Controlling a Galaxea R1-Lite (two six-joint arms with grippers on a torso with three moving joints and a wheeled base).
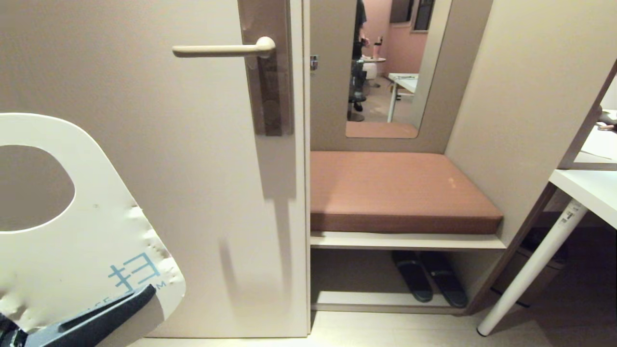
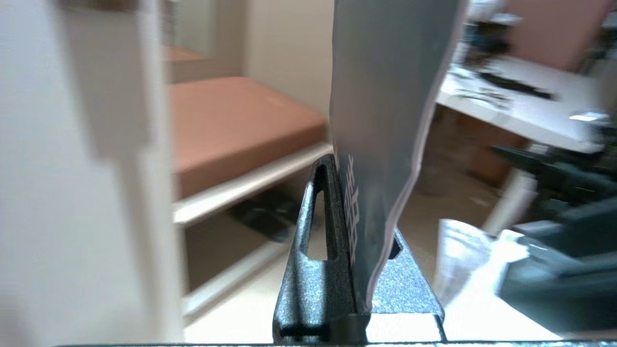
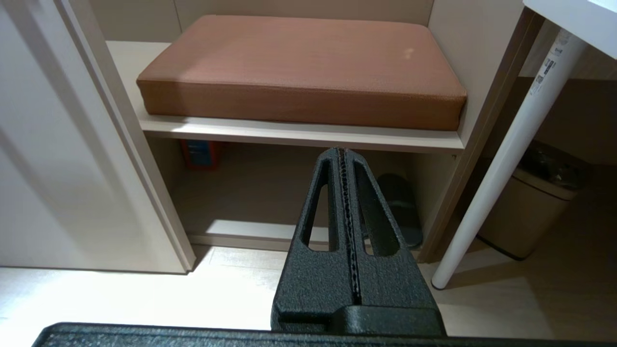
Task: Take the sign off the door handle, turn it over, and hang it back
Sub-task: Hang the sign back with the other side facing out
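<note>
Cardboard is what the left gripper (image 2: 354,231) is clamped on: the flat door sign with rounded ends and a large oval hole (image 1: 72,212), pinched by its lower end so the hole end stands free, near and to the left. In the head view its white face with pale blue lettering is toward the camera; the left wrist view catches the blue-grey face with white characters. Holding it by the end opposite the hole leaves the opening clear, which looks deliberate for threading it over a lever.

Up and to the right, the slim cream-beige door handle (image 1: 219,49) on its tall brown-grey backplate (image 1: 270,91) is bare, well apart from the sign. So the sign is off; hanging it back remains.

Down low, the right gripper (image 3: 348,193) has its fingers pressed together on nothing, pointing toward the brown cushioned bench (image 3: 303,67).
</note>
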